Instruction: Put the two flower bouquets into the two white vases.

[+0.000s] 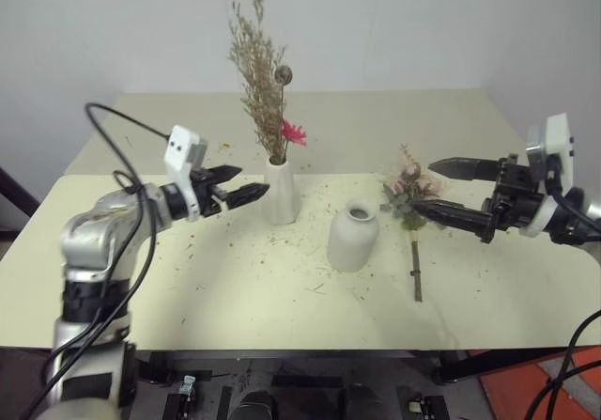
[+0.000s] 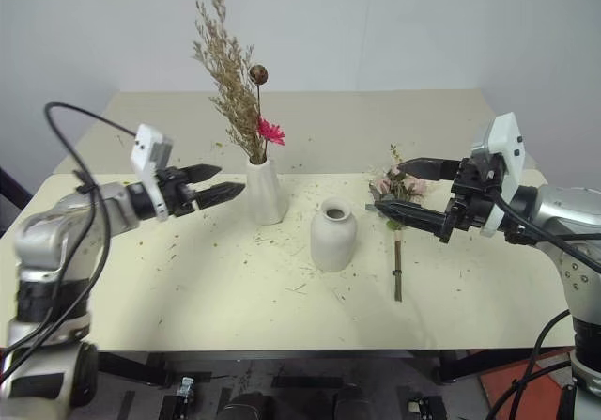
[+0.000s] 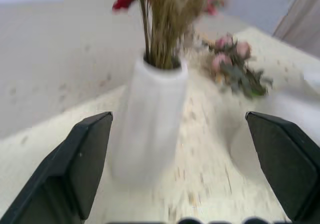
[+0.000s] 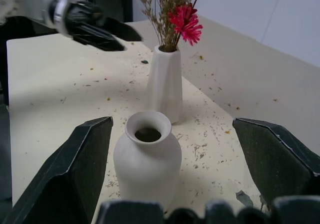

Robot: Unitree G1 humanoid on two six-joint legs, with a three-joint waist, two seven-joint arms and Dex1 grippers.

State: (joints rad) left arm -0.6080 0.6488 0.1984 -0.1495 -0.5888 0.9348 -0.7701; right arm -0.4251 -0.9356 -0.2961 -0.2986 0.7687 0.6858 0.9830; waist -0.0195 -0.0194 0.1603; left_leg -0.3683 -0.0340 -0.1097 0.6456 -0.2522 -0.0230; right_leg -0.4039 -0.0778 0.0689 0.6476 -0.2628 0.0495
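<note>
One rose bunch (image 1: 410,194) lies on the table (image 1: 188,288), right of middle, beside the empty round vase (image 1: 353,237). Grass bunch (image 1: 263,82) stands in the tall vase (image 1: 280,190). I'd grab the stem low with my right gripper (image 1: 430,188). Left gripper (image 1: 246,183) also wide open, empty.

Count: 2 white vases, the tall slim vase (image 1: 281,191) and the short round vase (image 1: 353,236). 2 bouquets, the dry grass bunch (image 1: 264,82) with 1 magenta flower (image 1: 293,132) standing in the tall one, and the pink rose bouquet (image 1: 410,194) lying flat. 2 grippers, the left gripper (image 1: 250,183) and the right gripper (image 1: 424,187), 2 black fingers each. 1 surface (image 1: 235,298), lots of loose plant bits scattered, too many to count.
</note>
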